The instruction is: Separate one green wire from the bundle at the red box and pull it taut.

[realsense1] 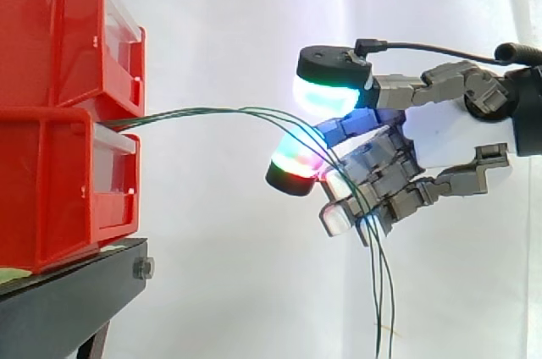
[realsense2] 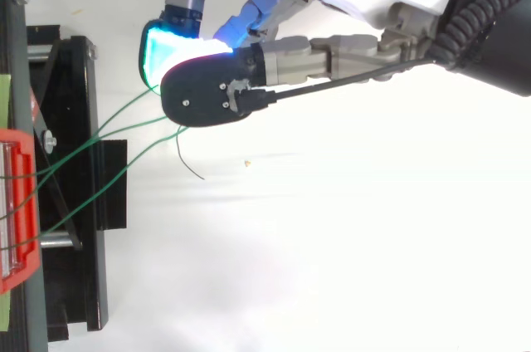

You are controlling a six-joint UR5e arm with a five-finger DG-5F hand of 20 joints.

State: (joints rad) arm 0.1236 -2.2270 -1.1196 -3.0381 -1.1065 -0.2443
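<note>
Several thin green wires (realsense1: pixel 203 112) come out of the gap between the two stacked red bins (realsense1: pixel 51 122) on the left and arch rightwards to my hand (realsense1: pixel 449 135). They pass under a cyan-glowing fingertip (realsense1: pixel 326 92) and across one that glows red and green (realsense1: pixel 292 168). From there they run in front of the curled lower fingers and hang down below the hand. In the top view the wires (realsense2: pixel 108 128) fan out from the red bin (realsense2: pixel 17 202) and meet under the black-backed fingertip (realsense2: pixel 216 95). One short loose wire end (realsense2: pixel 189 161) curls free just below it.
The bins stand on a black stand (realsense1: pixel 68 300) at the left edge, with a bolt on its front face. A white curtain lies behind everything. The arm enters from the right.
</note>
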